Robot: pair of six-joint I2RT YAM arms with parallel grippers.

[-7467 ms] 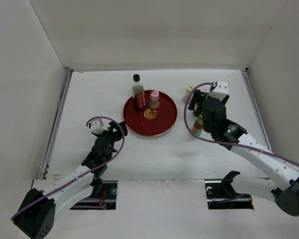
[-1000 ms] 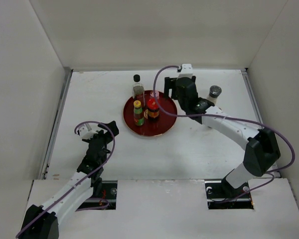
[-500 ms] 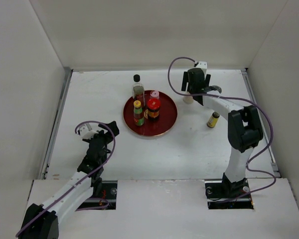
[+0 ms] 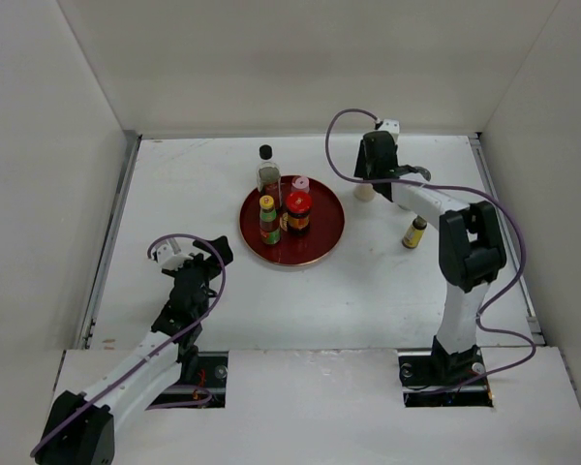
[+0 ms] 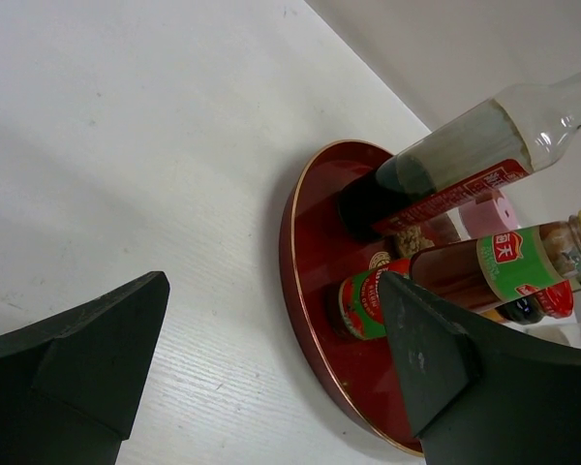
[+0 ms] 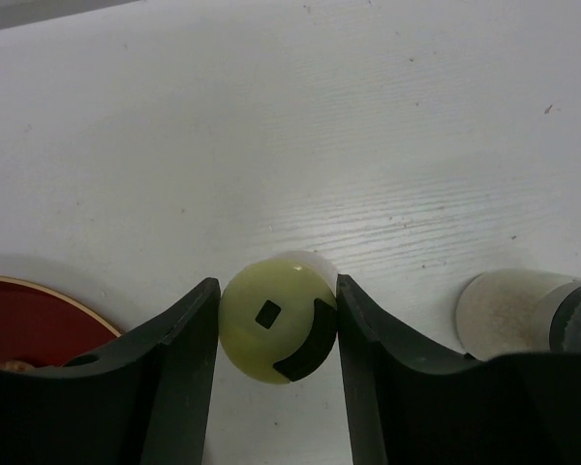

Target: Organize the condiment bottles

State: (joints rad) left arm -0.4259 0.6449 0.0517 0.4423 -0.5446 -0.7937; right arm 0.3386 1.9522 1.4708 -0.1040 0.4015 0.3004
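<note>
On the round red tray stand a tall clear glass bottle with a black cap, a yellow-capped bottle, a red-capped jar and a pink-capped jar. Right of the tray, my right gripper is shut on a bottle with a yellow-green cap, both fingers touching the cap's sides. A gold-capped bottle sits further right. My left gripper hangs open and empty, left of the tray, facing the bottles.
A grey-lidded jar stands close beside the right gripper's right finger. White walls close in the table at the back and on both sides. The left arm stretches over the near left part of the table.
The right arm swung from the tray's right edge to the yellow-green-capped bottle and closed its fingers on the cap. The left arm has barely moved.
</note>
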